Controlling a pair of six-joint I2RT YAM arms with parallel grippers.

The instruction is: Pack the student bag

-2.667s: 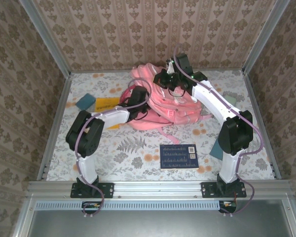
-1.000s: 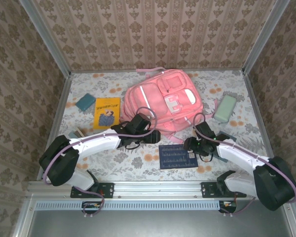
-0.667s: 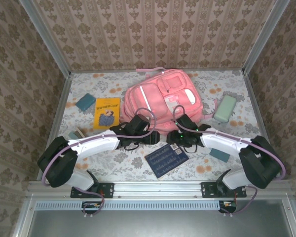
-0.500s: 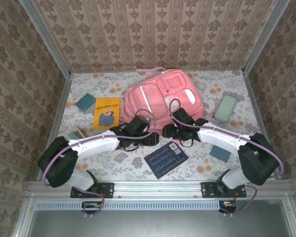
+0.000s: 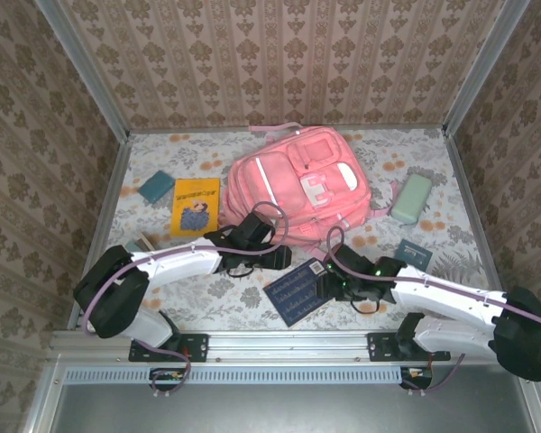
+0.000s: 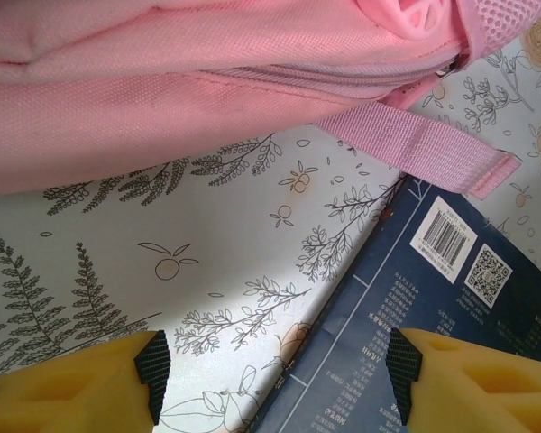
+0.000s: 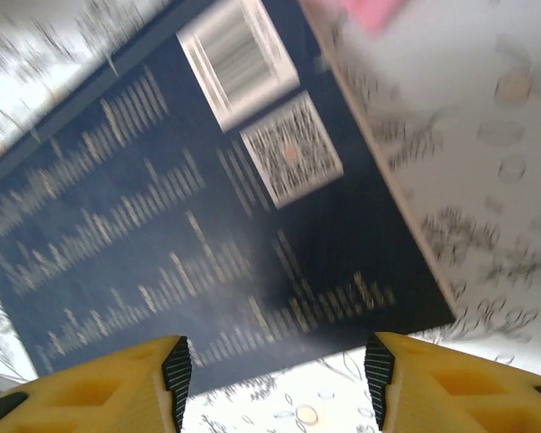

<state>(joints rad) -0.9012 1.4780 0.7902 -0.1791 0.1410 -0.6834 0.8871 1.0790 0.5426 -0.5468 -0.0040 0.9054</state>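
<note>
Toward the back of the floral-printed table (image 5: 207, 302) we see the student bag (image 5: 298, 185), a large pink fabric backpack lying flat with its front pockets and white-grey patch facing up. Just in front of it lies a dark blue rectangular book (image 5: 293, 293) with a white barcode label and a square code, turned at an angle. Our left gripper (image 5: 272, 255) hovers low at the bag's near edge. From its wrist camera the yellow fingers (image 6: 72, 379) stand wide apart with nothing between them, above the tablecloth and a corner of the blue book. A flat pink webbing strap (image 6: 415, 144) runs from the bag to that book's upper edge. Our right gripper (image 5: 329, 281) sits over the book's right end; its wrist picture is blurred, yet its jaws are plainly spread and empty above the cover. Left of the bag lie a yellow paperback (image 5: 196, 205) and a small teal block (image 5: 155, 187). To its right are a pale green oblong case (image 5: 411, 198) and a small dark teal booklet (image 5: 414, 253).
</note>
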